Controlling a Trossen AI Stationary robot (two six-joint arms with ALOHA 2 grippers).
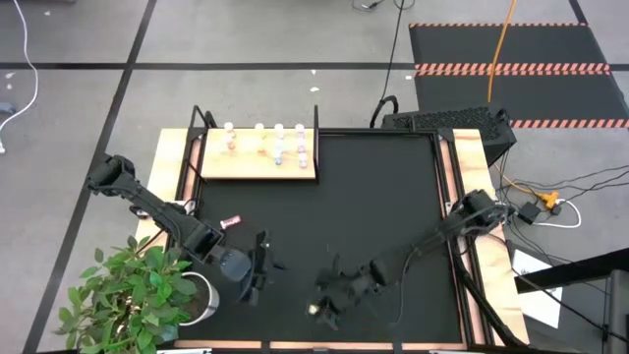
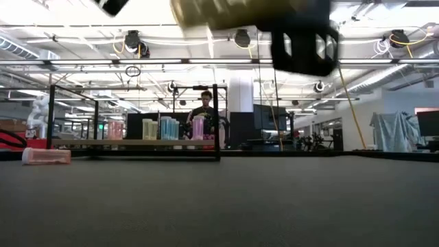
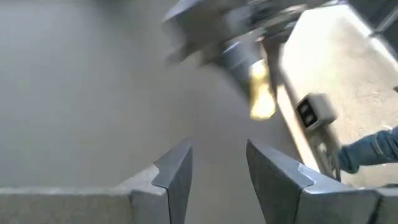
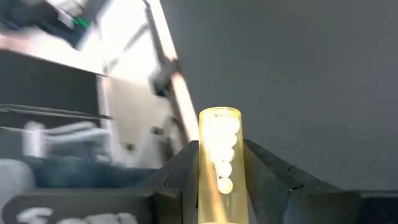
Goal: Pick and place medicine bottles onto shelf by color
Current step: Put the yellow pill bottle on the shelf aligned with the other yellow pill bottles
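At the near edge of the black mat (image 1: pixel 373 216), your right gripper (image 4: pixel 219 186) has its jaws clenched on a yellow bottle (image 4: pixel 219 163), one finger pressed to each side; white pills show thru its clear body. From above, that bottle is only a pale spot at the gripper tip, lifted off the mat in the low view. Your left gripper (image 3: pixel 217 168) sits just beside it, twd the plant, jaws released w/ a bare gap and nothing between them; its cam looks across at the right arm and the yellow bottle. A pink bottle (image 1: pixel 231 223) lies on its side on the mat, near the left arm's forearm, well apart from both grippers. At the far left of the worktop, the shelf (image 1: pixel 257 162) carries a row of upright bottles (image 1: pixel 278 144): pink, yellowish, blue. A potted plant (image 1: pixel 133 295) stands at the near left corner. A person (image 2: pixel 205 110) shows beyond the shelf.
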